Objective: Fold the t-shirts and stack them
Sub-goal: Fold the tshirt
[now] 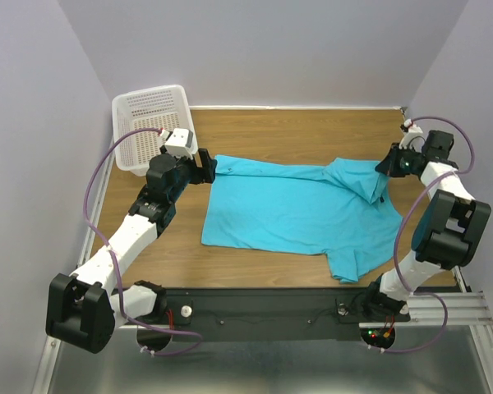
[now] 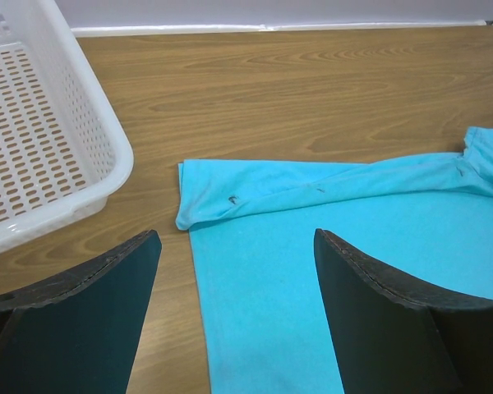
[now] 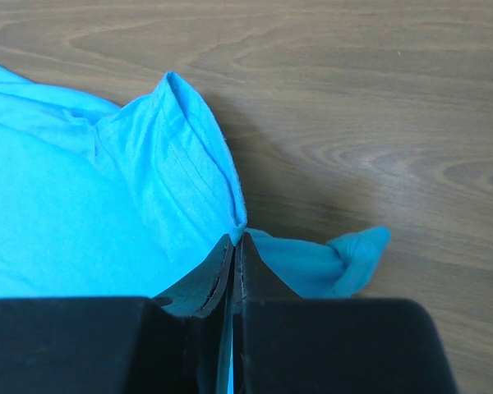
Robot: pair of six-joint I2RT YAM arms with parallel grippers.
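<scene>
A turquoise t-shirt (image 1: 287, 209) lies spread across the wooden table, its far edge folded over. My left gripper (image 1: 207, 168) hangs open just above the shirt's far left corner (image 2: 199, 197), its dark fingers (image 2: 107, 304) straddling the left hem with nothing between them. At the far right, my right gripper (image 1: 384, 168) is shut on a pinch of the t-shirt (image 3: 148, 213); the cloth bunches up at the jaw tips (image 3: 238, 238), and a twisted bit of sleeve (image 3: 345, 263) sticks out to the right.
A white perforated plastic basket (image 1: 152, 123) stands at the table's far left corner, close to my left arm; its rim (image 2: 107, 139) shows in the left wrist view. Lilac walls close in the table on three sides. A metal rail runs along the near edge.
</scene>
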